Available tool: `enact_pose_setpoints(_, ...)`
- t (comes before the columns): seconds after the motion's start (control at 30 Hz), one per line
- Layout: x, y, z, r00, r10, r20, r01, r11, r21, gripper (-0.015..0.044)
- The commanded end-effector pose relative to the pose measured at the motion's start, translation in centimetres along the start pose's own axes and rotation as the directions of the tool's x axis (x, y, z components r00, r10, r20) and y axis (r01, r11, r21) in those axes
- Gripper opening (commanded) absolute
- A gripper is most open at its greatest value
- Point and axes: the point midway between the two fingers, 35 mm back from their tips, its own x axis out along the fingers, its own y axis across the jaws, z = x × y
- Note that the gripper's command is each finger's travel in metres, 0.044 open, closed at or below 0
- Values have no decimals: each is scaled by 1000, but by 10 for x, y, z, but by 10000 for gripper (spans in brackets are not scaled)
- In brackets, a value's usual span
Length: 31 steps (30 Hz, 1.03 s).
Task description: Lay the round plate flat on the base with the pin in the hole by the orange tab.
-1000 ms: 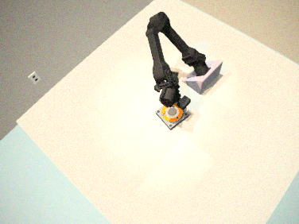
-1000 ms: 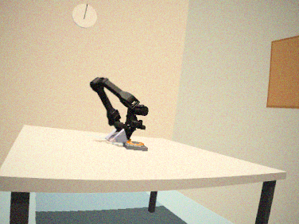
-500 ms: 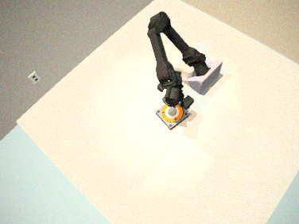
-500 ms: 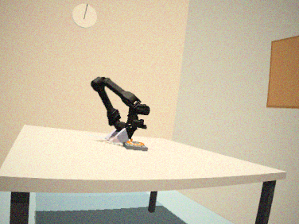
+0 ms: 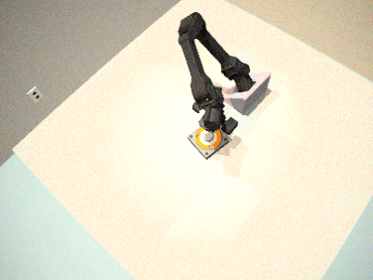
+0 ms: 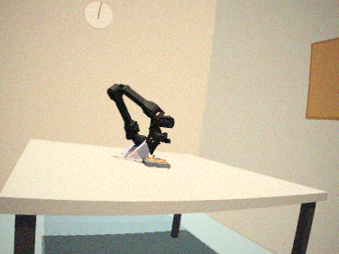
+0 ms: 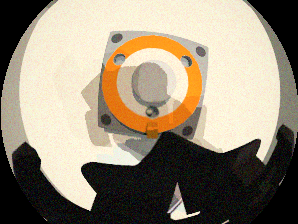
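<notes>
1. One claw [image 7: 174,205], pressed together on nothing, hovers beside the plate [image 7: 152,87] on its base [image 7: 113,44].
2. Risk: a nudge overshoots, so the pin misses the hole [image 7: 152,111].

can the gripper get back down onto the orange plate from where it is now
Probably yes. The shut, empty gripper hangs just above the near edge of the orange plate, which lies in open view on the grey base. Nothing stands between them, and the lilac block sits off to the side.
</notes>
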Motion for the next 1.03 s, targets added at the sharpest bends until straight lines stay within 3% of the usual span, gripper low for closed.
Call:
enact_pose_setpoints(0.0,2,5,-2,1000,-1,-11,1,1000,-3,0)
enact_pose_setpoints(0.43,-39,5,0,1000,1,-11,-1,1000,-4,0)
enact_pose_setpoints(1.0,-32,6,1,1000,-4,-8,4,1000,-12,0)
